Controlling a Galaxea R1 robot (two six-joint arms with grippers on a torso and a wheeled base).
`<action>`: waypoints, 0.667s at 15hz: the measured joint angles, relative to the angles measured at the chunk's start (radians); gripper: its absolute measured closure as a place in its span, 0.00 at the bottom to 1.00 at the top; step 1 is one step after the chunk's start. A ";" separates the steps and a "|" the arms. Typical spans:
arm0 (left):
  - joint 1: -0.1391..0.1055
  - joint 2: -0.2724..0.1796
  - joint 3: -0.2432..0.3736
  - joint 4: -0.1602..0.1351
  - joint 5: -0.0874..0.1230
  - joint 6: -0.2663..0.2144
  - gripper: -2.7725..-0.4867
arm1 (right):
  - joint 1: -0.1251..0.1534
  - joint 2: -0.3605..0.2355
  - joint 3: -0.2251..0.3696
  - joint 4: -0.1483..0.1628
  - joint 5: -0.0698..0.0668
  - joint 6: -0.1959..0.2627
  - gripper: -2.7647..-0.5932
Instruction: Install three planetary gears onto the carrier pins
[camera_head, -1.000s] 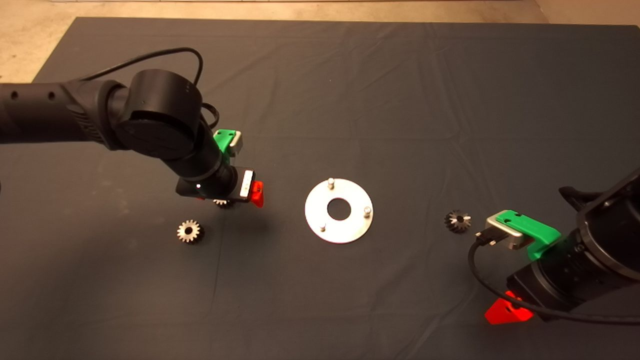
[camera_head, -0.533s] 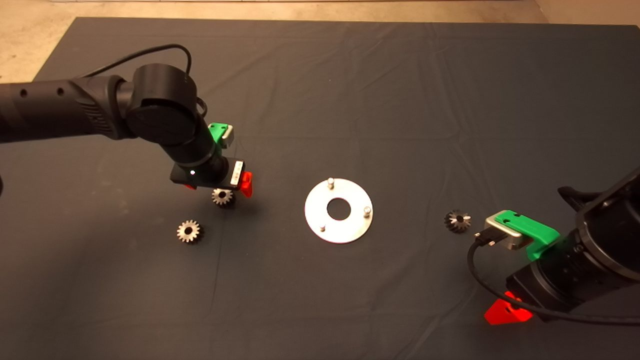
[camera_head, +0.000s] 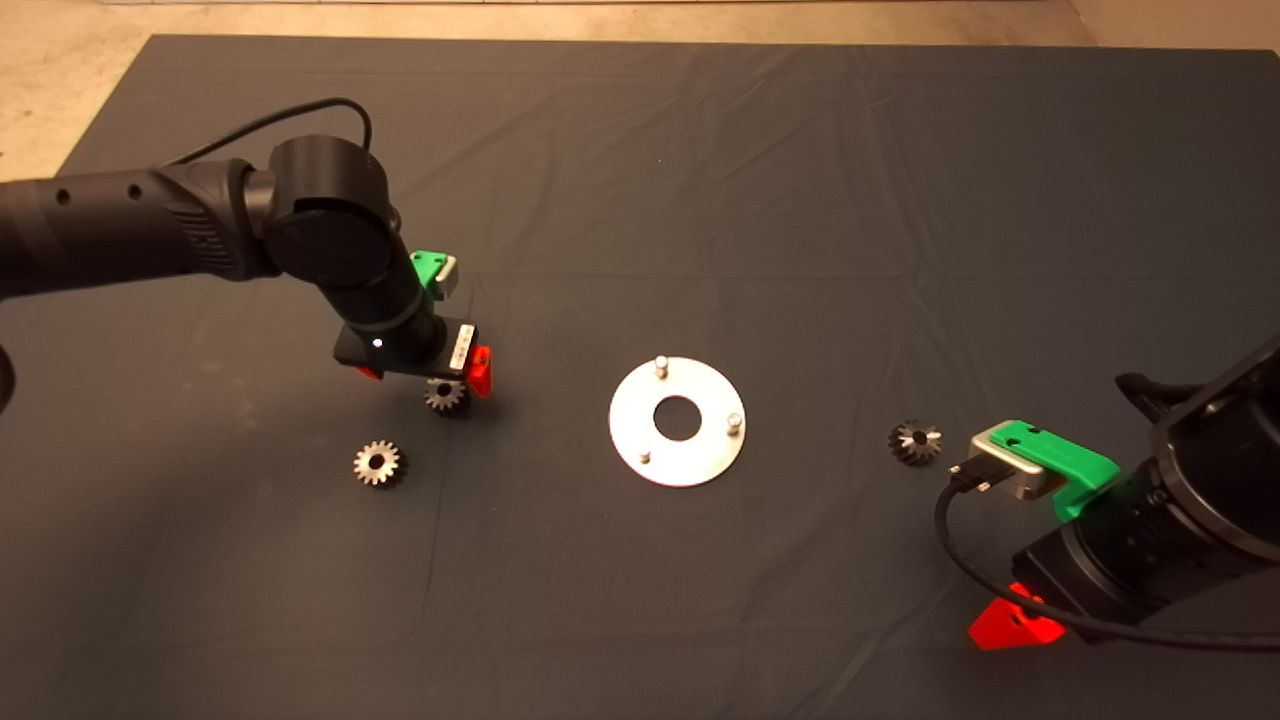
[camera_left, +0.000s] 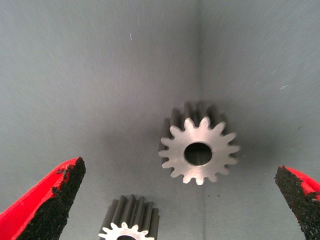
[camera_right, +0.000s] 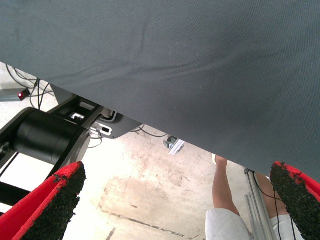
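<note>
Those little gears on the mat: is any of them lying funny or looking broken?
Nothing stands out. All three gears lie apart on the mat, none visibly broken; the disc's pins are bare.

A dark grey mat (camera_head: 760, 180), creased in places, covers the table. Pale, stained concrete floor (camera_head: 60, 90) borders its far edge. Beyond the mat's edge, the right wrist view shows cables (camera_right: 25, 82) on the floor and a person's leg (camera_right: 224, 190).

robot lab | dark mat (camera_head: 800, 150) | concrete floor (camera_right: 150, 190) | cables (camera_right: 25, 82)
</note>
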 joint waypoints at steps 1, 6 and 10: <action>0.007 -0.002 -0.002 0.000 0.000 0.003 0.01 | 0.000 0.000 0.000 0.000 0.001 0.000 0.01; 0.027 -0.005 -0.009 0.000 0.000 0.020 0.01 | 0.000 0.000 0.000 0.000 0.000 0.000 0.01; 0.041 -0.005 -0.056 0.000 -0.010 0.062 0.01 | 0.000 0.000 0.000 0.000 0.000 0.000 0.01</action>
